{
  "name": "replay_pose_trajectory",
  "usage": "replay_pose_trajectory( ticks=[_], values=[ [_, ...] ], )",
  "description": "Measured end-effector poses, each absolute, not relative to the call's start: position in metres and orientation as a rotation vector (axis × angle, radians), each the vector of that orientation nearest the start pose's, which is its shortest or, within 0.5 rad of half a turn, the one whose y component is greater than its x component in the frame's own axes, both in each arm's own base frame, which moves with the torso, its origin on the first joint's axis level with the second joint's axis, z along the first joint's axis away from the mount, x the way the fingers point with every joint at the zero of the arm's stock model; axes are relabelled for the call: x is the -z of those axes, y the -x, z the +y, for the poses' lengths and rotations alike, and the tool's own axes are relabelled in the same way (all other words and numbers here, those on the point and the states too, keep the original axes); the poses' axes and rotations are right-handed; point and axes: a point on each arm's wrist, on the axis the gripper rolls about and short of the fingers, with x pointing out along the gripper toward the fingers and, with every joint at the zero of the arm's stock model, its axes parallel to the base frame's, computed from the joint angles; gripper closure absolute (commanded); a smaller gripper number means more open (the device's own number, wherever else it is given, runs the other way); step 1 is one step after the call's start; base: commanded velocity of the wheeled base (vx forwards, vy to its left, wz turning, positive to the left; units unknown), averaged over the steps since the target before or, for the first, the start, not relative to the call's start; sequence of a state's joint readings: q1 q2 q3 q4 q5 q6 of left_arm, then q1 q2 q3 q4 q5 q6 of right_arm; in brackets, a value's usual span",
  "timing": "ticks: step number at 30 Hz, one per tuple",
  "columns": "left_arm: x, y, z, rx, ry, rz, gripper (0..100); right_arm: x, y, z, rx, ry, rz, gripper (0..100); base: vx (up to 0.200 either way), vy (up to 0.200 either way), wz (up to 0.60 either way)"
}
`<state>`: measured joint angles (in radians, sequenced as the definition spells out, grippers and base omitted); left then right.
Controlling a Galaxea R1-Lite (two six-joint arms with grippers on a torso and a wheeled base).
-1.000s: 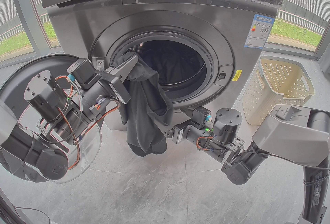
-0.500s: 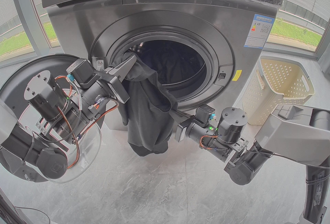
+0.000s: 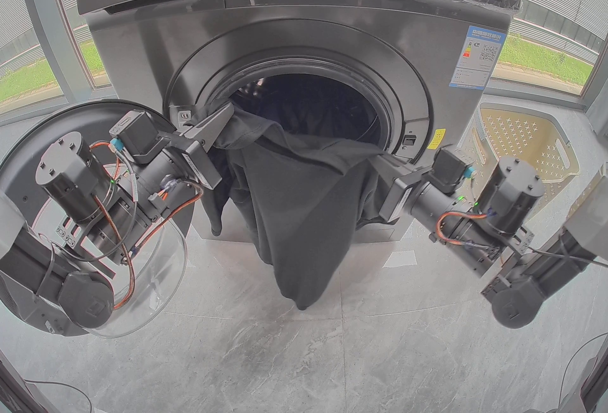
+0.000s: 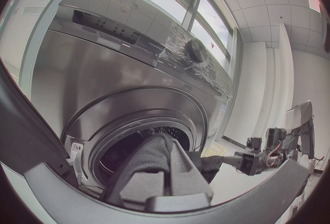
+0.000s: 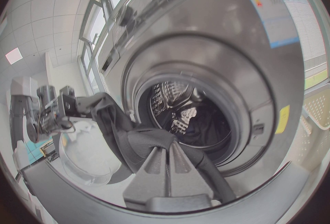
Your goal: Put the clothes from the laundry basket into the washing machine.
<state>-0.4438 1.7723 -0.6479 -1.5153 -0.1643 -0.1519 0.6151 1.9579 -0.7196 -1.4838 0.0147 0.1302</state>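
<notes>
A black garment (image 3: 304, 199) hangs stretched between my two grippers in front of the washing machine's open drum (image 3: 316, 110). My left gripper (image 3: 225, 112) is shut on its upper left corner by the drum's left rim. My right gripper (image 3: 378, 162) is shut on the other corner at the drum's lower right rim. The cloth's loose end hangs toward the floor. In the left wrist view my left gripper (image 4: 168, 142) pinches the garment (image 4: 147, 159). In the right wrist view my right gripper (image 5: 168, 147) pinches the garment (image 5: 144, 139). More dark clothes (image 5: 202, 128) lie inside the drum.
The round glass door (image 3: 82, 218) stands swung open at the left, behind my left arm. A cream laundry basket (image 3: 525, 148) sits on the floor to the machine's right, behind my right arm. Grey tiled floor lies in front.
My right gripper has taken hold of the garment and pulled it up and to the right, spreading the cloth wide across the drum opening. My left gripper shifted slightly left.
</notes>
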Motion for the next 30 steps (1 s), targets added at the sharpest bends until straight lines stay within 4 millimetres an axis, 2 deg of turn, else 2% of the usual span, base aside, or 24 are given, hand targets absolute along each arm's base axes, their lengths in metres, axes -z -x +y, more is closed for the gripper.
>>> replay_pose_trajectory(
  ticks=[5,15,30],
  values=[
    [-0.208,-0.261,-0.128,0.632,0.208,-0.341,100,-0.185,-0.268,0.183,-0.62,-0.223,-0.261,100,0.0,0.0,0.0],
    [-0.219,-0.251,-0.123,0.632,0.215,-0.381,100,-0.214,-0.26,0.177,-0.607,-0.256,-0.355,100,0.0,0.0,0.0],
    [-0.235,-0.241,-0.121,0.632,0.227,-0.438,100,-0.231,-0.249,0.17,-0.602,-0.27,-0.402,100,0.0,0.0,0.0]
  ],
)
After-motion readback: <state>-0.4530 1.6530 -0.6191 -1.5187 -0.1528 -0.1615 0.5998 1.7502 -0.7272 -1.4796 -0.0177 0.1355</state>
